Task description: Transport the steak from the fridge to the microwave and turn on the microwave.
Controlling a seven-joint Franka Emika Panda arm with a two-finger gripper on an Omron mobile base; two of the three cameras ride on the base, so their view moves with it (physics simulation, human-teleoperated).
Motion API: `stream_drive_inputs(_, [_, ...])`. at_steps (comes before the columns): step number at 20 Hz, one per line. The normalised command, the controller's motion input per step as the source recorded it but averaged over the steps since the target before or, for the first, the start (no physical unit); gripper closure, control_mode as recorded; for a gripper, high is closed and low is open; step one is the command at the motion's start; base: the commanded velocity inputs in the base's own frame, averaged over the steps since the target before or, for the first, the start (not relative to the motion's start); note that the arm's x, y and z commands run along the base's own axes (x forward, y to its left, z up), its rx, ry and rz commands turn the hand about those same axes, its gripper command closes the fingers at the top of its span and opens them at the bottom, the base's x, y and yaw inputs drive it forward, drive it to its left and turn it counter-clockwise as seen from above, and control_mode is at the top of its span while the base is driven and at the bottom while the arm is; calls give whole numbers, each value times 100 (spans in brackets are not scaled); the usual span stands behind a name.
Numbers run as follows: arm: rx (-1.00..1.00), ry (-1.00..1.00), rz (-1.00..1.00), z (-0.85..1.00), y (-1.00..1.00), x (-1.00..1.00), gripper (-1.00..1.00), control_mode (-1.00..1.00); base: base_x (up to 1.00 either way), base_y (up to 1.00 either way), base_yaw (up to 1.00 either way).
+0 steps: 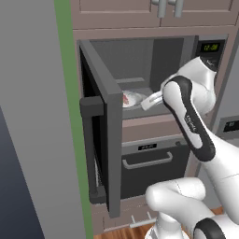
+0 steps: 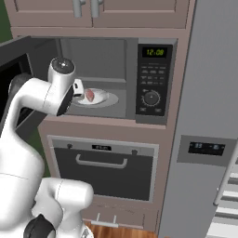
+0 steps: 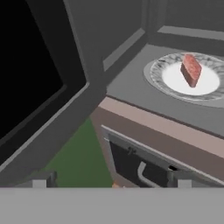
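Note:
The steak [image 3: 191, 70], a small pinkish-red slab, lies on the white round plate [image 3: 171, 84] inside the microwave [image 2: 153, 79], whose door [image 3: 30, 74] is swung wide open to the left. From the two base views the steak [image 2: 89, 95] [image 1: 126, 98] rests at the middle of the cavity floor. My gripper [image 3: 111, 183] hovers outside the cavity mouth, in front of and to the left of the plate, open and empty, with its fingertips [image 3: 39, 181] far apart. In the base views the gripper [image 1: 151, 100] [image 2: 78, 88] sits at the cavity's front edge. The grey fridge [image 2: 209, 116] stands to the right, a door open.
The open microwave door [image 1: 100, 121] juts out toward me on the left. Below the microwave is a dark oven [image 2: 104, 167] with a horizontal handle. Closed cabinets [image 2: 93, 11] hang above. A grey wall panel [image 1: 32, 116] with a green edge stands far left.

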Motion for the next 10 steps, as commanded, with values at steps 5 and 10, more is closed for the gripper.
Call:
stream_drive_inputs(5, [13, 4, -12, 26, -2, -73, -100, -100, 0, 0, 0])
stream_drive_inputs(10, [12, 11, -10, 18, 0, -62, -100, -100, 0, 0, 0])
